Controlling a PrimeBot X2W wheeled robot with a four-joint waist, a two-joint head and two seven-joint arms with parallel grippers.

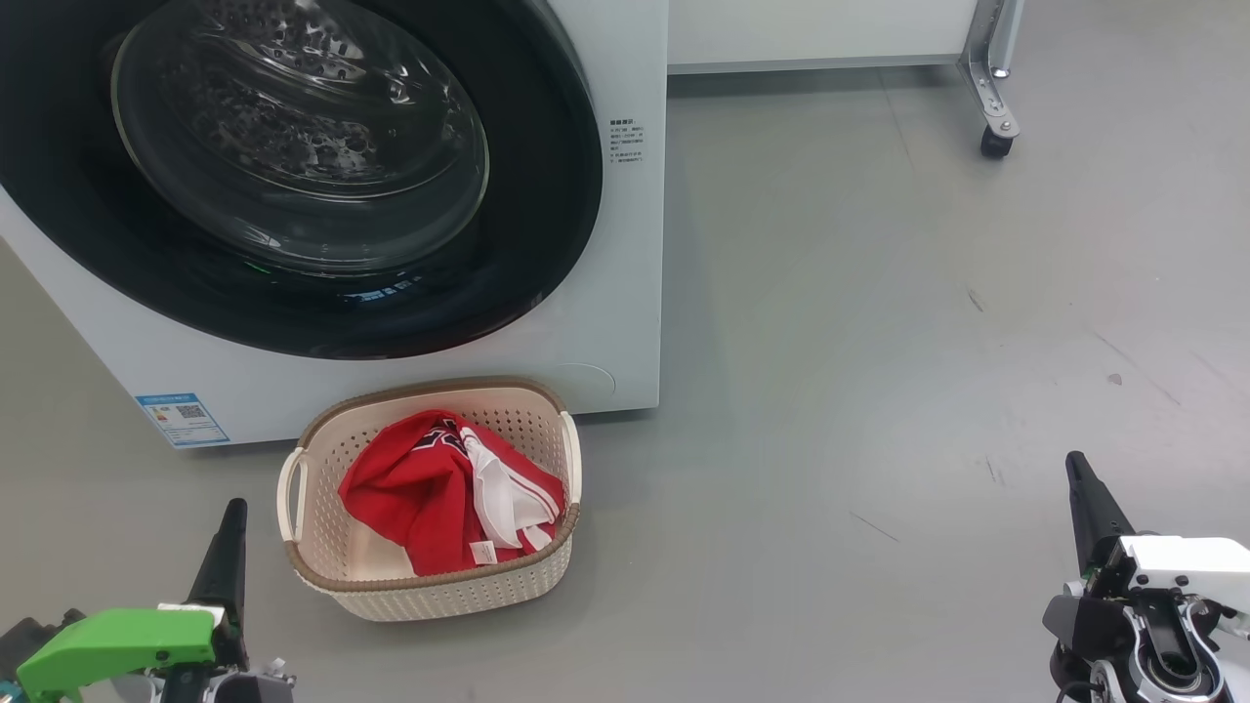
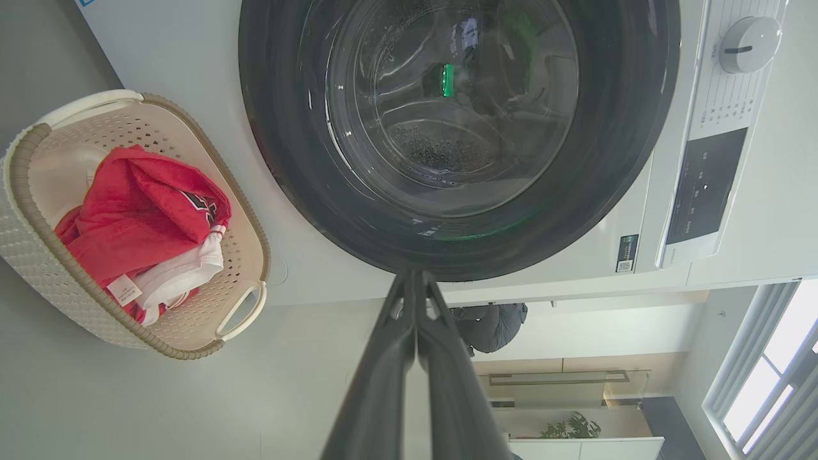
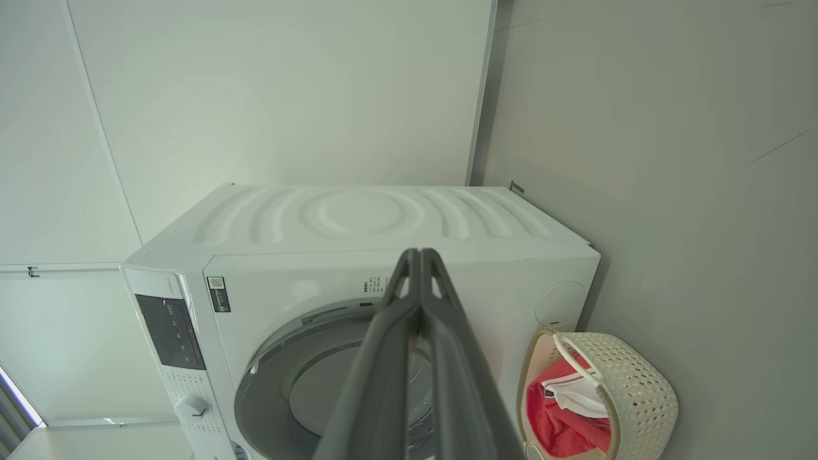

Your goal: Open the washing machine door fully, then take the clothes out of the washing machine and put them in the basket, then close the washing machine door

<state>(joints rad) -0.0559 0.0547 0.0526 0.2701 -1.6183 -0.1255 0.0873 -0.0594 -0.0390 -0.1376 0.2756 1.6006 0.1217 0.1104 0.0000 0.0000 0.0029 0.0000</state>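
Note:
The white washing machine (image 1: 625, 244) fills the upper left of the head view, and its black-rimmed glass door (image 1: 293, 166) lies flat against the front, closed. On the floor just in front stands the cream basket (image 1: 430, 586) with the red and white clothes (image 1: 439, 488) piled inside. My left gripper (image 1: 229, 522) is shut and empty at the lower left, a little left of the basket. Far off at the lower right, my right gripper (image 1: 1077, 469) is shut and empty too. The left wrist view shows the door (image 2: 460, 128), the basket (image 2: 38, 255) and the clothes (image 2: 140, 217).
Bare grey floor (image 1: 879, 342) spreads to the right of the machine. A white panel on a castor leg (image 1: 996, 137) stands at the far upper right. The right wrist view shows the machine (image 3: 383, 223) against a white wall, the basket (image 3: 639, 390) beside it.

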